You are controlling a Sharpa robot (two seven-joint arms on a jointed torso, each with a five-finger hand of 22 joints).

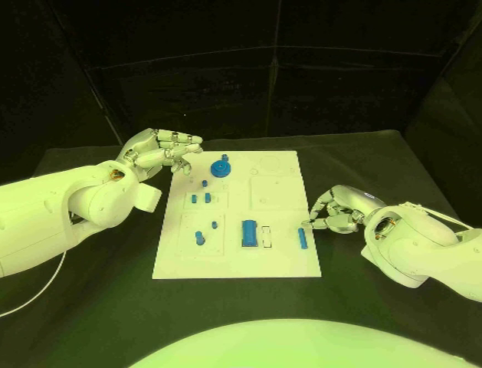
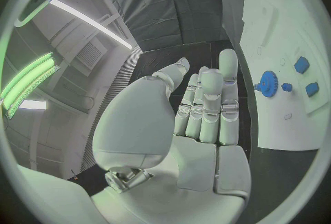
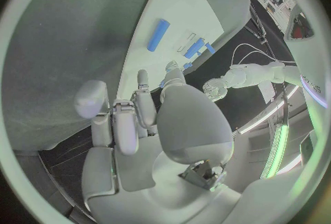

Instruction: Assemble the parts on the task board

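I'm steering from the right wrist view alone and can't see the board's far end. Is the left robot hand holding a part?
Observer: No. In the left wrist view the left robot hand has a bare palm and outstretched fingers, and it holds nothing.
Operator: Where is it?
Observer: In the head view it is at the far left corner of the task board, near a blue gear.
Operator: And my right robot hand?
Observer: The right robot hand is at the board's right edge, just past a slim blue bar, and is not gripping it.
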